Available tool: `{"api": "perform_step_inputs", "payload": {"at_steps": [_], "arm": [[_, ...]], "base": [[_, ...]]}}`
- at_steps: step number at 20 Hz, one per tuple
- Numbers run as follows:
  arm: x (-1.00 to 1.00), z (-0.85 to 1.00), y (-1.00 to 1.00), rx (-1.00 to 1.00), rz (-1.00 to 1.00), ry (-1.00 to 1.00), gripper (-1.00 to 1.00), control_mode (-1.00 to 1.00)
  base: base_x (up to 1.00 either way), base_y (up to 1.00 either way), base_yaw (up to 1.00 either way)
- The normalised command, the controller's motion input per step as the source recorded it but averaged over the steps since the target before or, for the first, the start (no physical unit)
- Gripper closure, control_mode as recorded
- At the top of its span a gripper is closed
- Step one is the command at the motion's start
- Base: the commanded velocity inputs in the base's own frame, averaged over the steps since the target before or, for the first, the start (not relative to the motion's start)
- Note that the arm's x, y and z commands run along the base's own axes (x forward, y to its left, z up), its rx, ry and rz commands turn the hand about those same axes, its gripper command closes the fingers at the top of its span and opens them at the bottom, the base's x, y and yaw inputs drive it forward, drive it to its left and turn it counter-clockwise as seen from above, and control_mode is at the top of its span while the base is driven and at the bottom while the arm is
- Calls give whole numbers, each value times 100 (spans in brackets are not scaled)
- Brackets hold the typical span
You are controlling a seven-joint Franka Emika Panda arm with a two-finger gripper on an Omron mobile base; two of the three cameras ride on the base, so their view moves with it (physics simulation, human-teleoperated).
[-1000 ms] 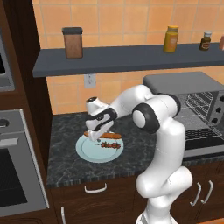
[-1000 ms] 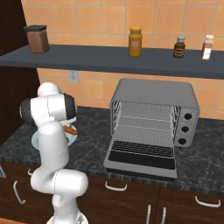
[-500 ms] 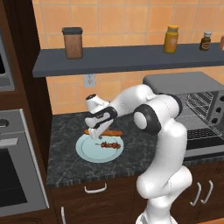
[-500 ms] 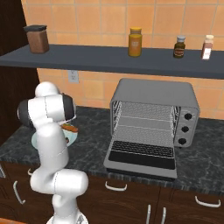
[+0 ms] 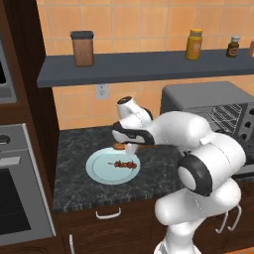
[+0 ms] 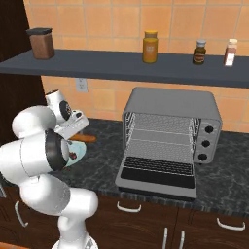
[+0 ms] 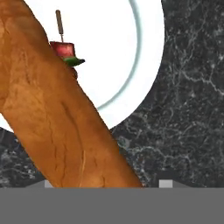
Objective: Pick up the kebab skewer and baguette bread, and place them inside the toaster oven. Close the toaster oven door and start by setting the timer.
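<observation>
The white arm's two-finger gripper (image 5: 130, 147) hangs just above the far edge of the round pale blue plate (image 5: 99, 173) on the dark speckled stone counter (image 5: 74, 191); its fingers are closed around the long orange-brown baguette bread (image 7: 57, 118), which is lifted clear of the plate and juts out from the gripper over the plate's back rim; the short kebab skewer with dark red and brown chunks (image 5: 125, 164) lies on the plate, toward its right side; the boxy grey metal toaster oven (image 6: 171, 127) stands well to the right of the plate, its dark glass door (image 6: 158, 175) folded down flat and the wire racks showing; above the plate, a dark wall shelf (image 5: 149, 65) carries jars
</observation>
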Motion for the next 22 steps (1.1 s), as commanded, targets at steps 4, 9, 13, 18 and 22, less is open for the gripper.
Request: {"api": "perform_step_inputs", "payload": {"at_steps": [4,9,13,18,22], "arm": [[-97,53,-99,13,12,-6,100,-100],[-73,59,-100,7,11,0,100,-100],[-37,35,-100,0,32,-9,100,-100],[8,40,-100,1,18,-3,100,-100],[37,47,-100,12,1,0,100,-100]], "base": [[0,0,0],[0,0,0],[0,0,0],[0,0,0],[0,0,0]]}}
